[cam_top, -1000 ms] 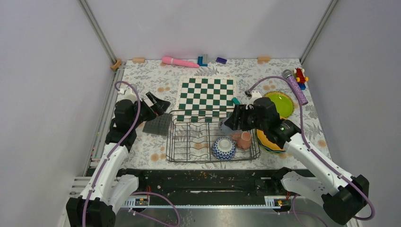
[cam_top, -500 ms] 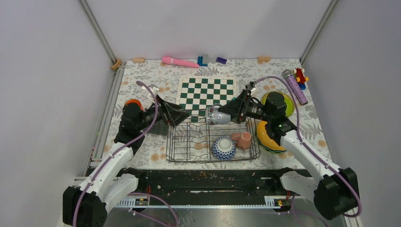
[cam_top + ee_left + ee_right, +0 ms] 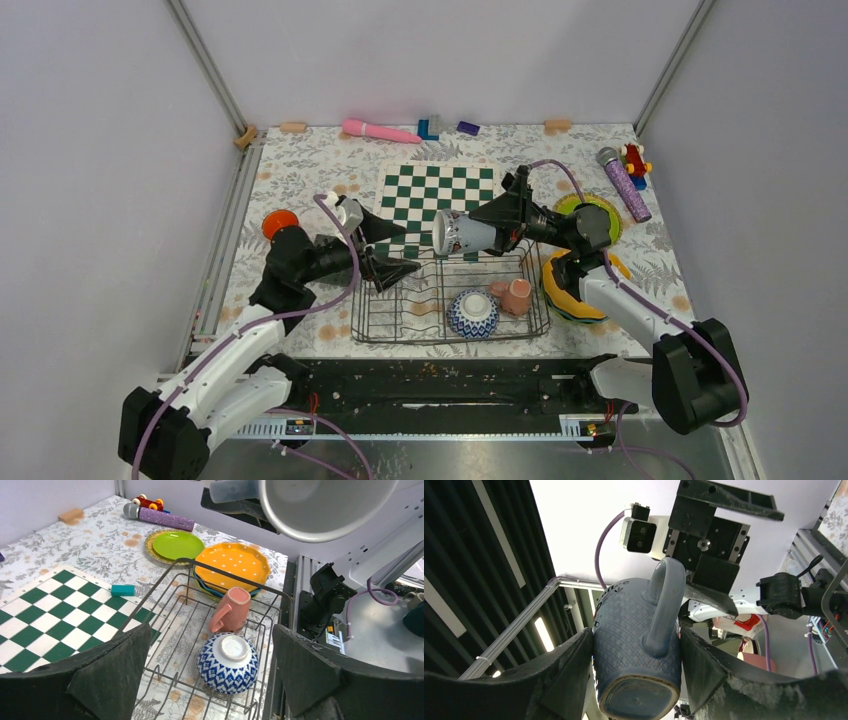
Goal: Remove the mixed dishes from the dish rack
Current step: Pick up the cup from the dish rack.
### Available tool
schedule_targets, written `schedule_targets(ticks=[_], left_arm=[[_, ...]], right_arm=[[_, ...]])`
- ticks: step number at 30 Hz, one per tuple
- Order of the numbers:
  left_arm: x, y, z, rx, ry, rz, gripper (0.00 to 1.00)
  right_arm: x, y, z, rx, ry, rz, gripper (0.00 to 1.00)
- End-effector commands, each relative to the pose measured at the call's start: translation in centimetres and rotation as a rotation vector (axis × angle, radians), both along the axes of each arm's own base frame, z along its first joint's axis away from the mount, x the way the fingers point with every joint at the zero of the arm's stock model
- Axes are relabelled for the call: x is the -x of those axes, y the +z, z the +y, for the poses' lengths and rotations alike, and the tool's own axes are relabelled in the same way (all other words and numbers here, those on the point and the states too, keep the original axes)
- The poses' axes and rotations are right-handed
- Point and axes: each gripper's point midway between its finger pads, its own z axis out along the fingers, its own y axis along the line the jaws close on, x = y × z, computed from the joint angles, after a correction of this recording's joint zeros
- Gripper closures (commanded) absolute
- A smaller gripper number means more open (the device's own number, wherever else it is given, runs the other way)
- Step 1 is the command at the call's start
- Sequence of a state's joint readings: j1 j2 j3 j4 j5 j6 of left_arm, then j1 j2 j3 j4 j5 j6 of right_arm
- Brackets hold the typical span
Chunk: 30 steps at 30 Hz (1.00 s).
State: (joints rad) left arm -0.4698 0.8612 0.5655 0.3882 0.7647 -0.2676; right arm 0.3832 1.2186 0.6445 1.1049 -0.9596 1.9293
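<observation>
Above the far edge of the dish rack (image 3: 450,338), the small grey cup (image 3: 460,233) is held in the air by the right gripper (image 3: 480,232), which is clamped on its sides. The cup is turned on its side, mouth toward the left arm. In the right wrist view the handle is seen between the two fingers (image 3: 559,675), both pressed to the cup wall. The left gripper (image 3: 398,250) is seen at the rack's far-left corner, jaws spread wide, nothing between them, apart from the cup.

Two dishes are seen inside the rack, at its right end. The blue-and-white bowl (image 3: 227,662) is set upside down, foot ring up. The pink mug (image 3: 231,612) is set upside down just beside it; contact cannot be told.

Just beside the rack's right end, the yellow-orange plate (image 3: 232,567) is stacked on the table on top of the teal plate (image 3: 209,591), of which only an edge is shown. The lime green plate (image 3: 177,545) is laid farther back, near a purple microphone (image 3: 162,517). The orange cup (image 3: 281,222) is placed on the table left of the left arm, well apart from the rack. The chessboard (image 3: 430,195) is laid just behind the rack.
</observation>
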Motion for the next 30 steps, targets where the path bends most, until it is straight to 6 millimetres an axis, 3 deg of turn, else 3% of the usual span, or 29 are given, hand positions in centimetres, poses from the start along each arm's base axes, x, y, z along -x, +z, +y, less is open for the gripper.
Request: schedule_targets(ticks=[1, 5, 9, 12, 26, 30], left_arm=[[-0.3, 2.9, -0.4, 0.016, -0.029, -0.186, 0.06], [1.0, 4.3, -1.0, 0.018, -0.128, -0.241, 0.09], [3.1, 7.7, -1.2, 0.122, -0.217, -0.204, 0.11], [3.6, 9.3, -1.1, 0.191, -0.226, -0.135, 0.13], [2.1, 10.8, -4.2, 0.179, -0.274, -0.116, 0.21], [1.9, 11.1, -5.1, 0.178, -0.291, -0.115, 0.27]], right_arm=[[2.4, 2.7, -0.9, -0.056, 0.055, -0.084, 1.0], [3.1, 2.2, -0.8, -0.021, 0.074, -0.096, 1.0], [3.3, 1.4, -0.7, 0.033, 0.073, -0.131, 1.0], [3.2, 1.2, -0.6, 0.045, 0.069, -0.138, 1.0], [3.1, 1.4, -0.5, 0.027, 0.085, -0.137, 1.0], [3.0, 1.3, -0.5, 0.021, 0.089, -0.132, 1.0]])
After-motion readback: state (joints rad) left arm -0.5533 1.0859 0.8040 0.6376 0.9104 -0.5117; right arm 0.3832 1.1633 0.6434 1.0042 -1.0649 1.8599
